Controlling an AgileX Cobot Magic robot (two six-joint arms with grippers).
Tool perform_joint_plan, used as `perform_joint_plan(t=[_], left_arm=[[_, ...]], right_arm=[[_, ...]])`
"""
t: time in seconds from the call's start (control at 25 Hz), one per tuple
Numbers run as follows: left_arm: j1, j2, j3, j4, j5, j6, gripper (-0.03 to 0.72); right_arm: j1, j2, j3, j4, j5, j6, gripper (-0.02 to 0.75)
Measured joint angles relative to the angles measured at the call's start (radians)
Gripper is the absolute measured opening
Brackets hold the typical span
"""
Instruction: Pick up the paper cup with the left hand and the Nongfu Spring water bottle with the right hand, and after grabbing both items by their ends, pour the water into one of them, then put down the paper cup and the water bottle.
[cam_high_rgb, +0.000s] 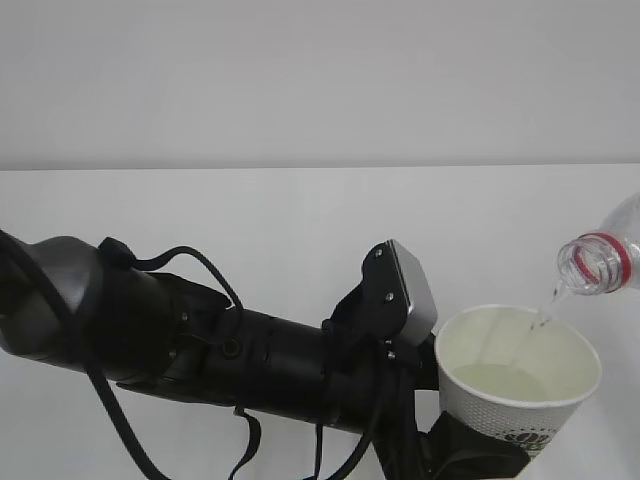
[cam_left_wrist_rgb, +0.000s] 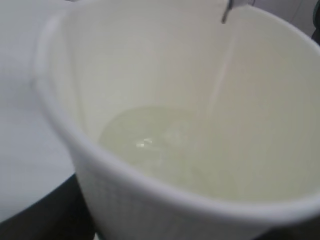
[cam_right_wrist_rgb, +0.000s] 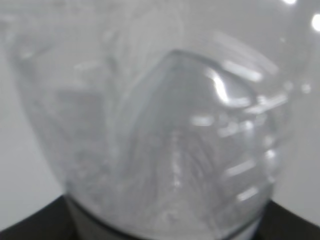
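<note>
The paper cup (cam_high_rgb: 515, 405) is held up at the lower right of the exterior view, with my left gripper (cam_high_rgb: 478, 455) shut on its lower end. The bulky left arm (cam_high_rgb: 200, 335) reaches in from the left. The Nongfu Spring water bottle (cam_high_rgb: 605, 255) is tilted in from the right edge, its red-ringed mouth just above the cup's rim. A thin stream of water (cam_high_rgb: 545, 312) runs into a pale pool (cam_left_wrist_rgb: 150, 140) inside the cup (cam_left_wrist_rgb: 150, 210). In the right wrist view the clear bottle (cam_right_wrist_rgb: 165, 140) fills the frame, with dark fingers (cam_right_wrist_rgb: 30, 222) at its base.
A white table (cam_high_rgb: 250, 220) stretches behind the arm to a pale wall (cam_high_rgb: 300, 80). Black cables (cam_high_rgb: 130, 430) loop under the left arm. A grey plate (cam_high_rgb: 415, 290) sits on the left wrist, close beside the cup's rim.
</note>
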Motion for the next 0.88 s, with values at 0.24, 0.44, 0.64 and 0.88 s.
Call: perform_joint_plan(t=[0.24, 0.44, 0.64, 0.88], left_arm=[[0.000, 0.000, 0.000, 0.000, 0.000, 0.000, 0.532], [0.000, 0.000, 0.000, 0.000, 0.000, 0.000, 0.531], [0.000, 0.000, 0.000, 0.000, 0.000, 0.000, 0.531], [0.000, 0.000, 0.000, 0.000, 0.000, 0.000, 0.531]], right_arm=[[0.000, 0.000, 0.000, 0.000, 0.000, -0.001, 0.404], [0.000, 0.000, 0.000, 0.000, -0.002, -0.003, 0.404], [0.000, 0.000, 0.000, 0.000, -0.002, -0.003, 0.404], [0.000, 0.000, 0.000, 0.000, -0.002, -0.003, 0.404]])
